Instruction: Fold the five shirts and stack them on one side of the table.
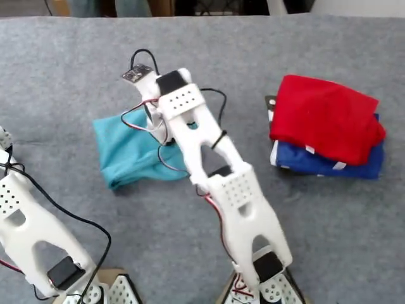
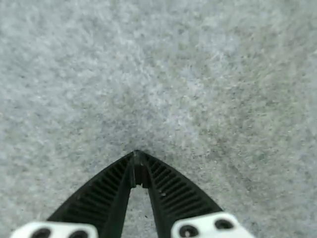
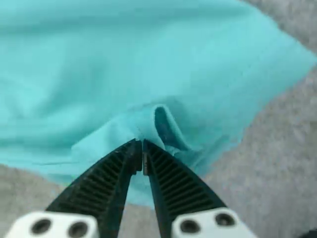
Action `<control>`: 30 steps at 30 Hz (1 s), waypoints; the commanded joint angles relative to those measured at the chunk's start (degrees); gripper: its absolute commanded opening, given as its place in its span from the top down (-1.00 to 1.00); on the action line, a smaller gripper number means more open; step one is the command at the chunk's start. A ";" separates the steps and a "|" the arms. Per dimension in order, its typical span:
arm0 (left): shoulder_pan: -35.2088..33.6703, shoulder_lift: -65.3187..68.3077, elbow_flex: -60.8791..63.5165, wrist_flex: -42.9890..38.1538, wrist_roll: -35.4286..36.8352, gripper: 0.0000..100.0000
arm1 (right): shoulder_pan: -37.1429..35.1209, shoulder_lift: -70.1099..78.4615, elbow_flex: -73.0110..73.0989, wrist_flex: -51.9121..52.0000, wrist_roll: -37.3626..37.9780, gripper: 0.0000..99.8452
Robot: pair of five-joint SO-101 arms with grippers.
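My right tool [image 3: 142,148] is pinched shut on a fold of the teal shirt [image 3: 124,64], the stack [image 1: 326,123] lying well to its right.

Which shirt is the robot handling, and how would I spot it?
On the grey table, look near the middle under the long white arm. The teal shirt lies there, the right gripper shut on a fold of it. It lies alone, unlike the red shirt stacked on the blue shirt.

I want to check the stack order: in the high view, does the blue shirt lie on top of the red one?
No, the red shirt lies on top, and the blue shirt shows under its edge.
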 commanded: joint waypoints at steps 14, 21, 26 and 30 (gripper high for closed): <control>2.86 -1.14 -7.25 8.00 0.18 0.94 | 7.47 -28.26 32.75 0.44 0.09 0.97; 15.52 -1.23 -15.78 12.22 -3.16 0.94 | 1.41 -26.68 23.25 -5.89 0.09 0.97; 24.84 -3.34 -12.79 12.22 -5.19 0.94 | 1.58 -15.52 24.92 -5.54 0.09 0.97; 30.37 -7.21 -8.75 12.22 -7.03 0.94 | 3.96 -10.95 25.54 0.26 0.09 0.97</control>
